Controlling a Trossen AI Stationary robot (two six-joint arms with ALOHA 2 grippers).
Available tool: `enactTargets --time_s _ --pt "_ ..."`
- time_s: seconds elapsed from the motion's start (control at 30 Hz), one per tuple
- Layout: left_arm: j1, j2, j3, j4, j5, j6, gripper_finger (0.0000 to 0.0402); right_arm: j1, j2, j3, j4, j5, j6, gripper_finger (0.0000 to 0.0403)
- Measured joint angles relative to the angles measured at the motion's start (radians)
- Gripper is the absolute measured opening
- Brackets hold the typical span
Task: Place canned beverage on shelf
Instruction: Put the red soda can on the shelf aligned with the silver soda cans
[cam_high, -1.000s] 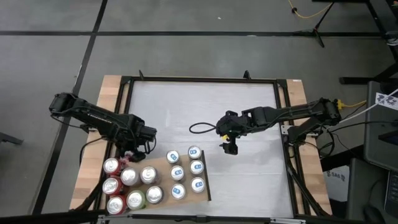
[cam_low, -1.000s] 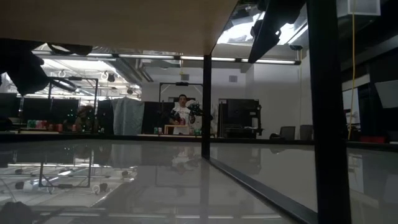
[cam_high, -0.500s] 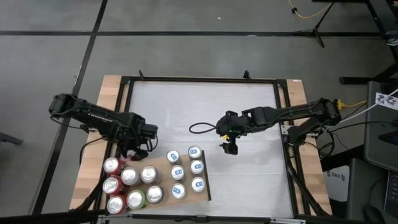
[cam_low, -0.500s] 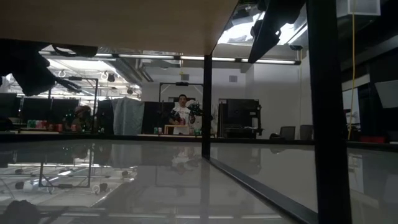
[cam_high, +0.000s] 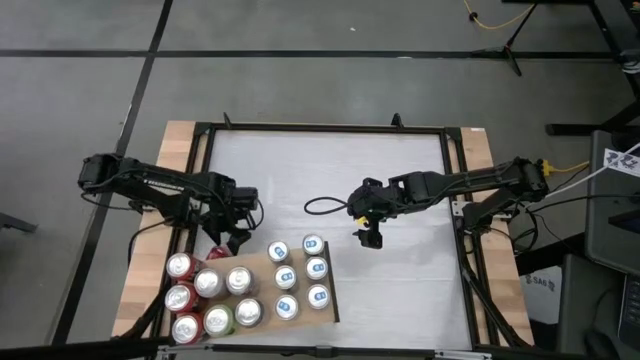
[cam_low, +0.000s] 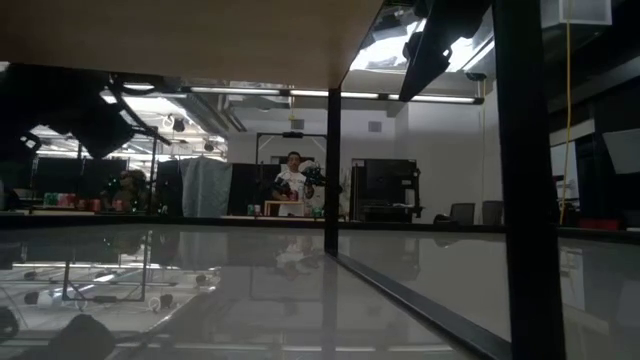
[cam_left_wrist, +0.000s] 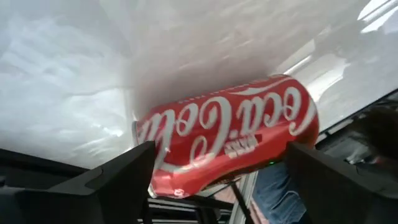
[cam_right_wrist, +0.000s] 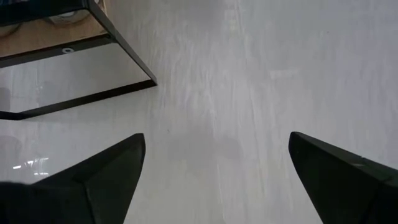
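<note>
A red Coca-Cola can (cam_left_wrist: 230, 137) sits between the fingers of my left gripper (cam_high: 224, 244), which is shut on it over the white table just beyond the shelf's far left corner. In the high view the can (cam_high: 216, 253) shows as a red patch under the gripper. The shelf (cam_high: 258, 264) is a light-brown panel at the near left, and several cans stand upright on it. My right gripper (cam_high: 371, 240) hangs open over the middle of the table, with nothing between its fingers. My left gripper holds the red can between its two fingers (cam_left_wrist: 124, 180), which slant down from the table's left. The can lies on its side, tilted, with its length running from one finger to the other. The fingers hide the places of contact. White table, black frame bars and blue cloth show behind the can.
Red, green and blue-and-white cans (cam_high: 286, 278) fill most of the shelf. A dark strip (cam_high: 331, 290) runs along its right edge. A black cable loop (cam_high: 322, 207) lies mid-table beside my right arm. Bare white table (cam_high: 400, 290) stretches to the shelf's right.
My left gripper has swung toward the table's right with the red can, still shut on it. It now hangs nearer the shelf's far edge. My right arm has kept still.
</note>
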Motion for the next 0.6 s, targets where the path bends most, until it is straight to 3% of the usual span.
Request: enactTargets --time_s 0.33,0.6 --pt "0.059 -0.004 0.090 -0.018 0.015 0.043 0.0353 0.000 0.000 0.000 0.000 0.000 0.000 0.0386" --pt "0.010 -0.004 0.108 -0.085 0.092 0.056 0.0353 0.000 0.000 0.000 0.000 0.000 0.000 0.0386"
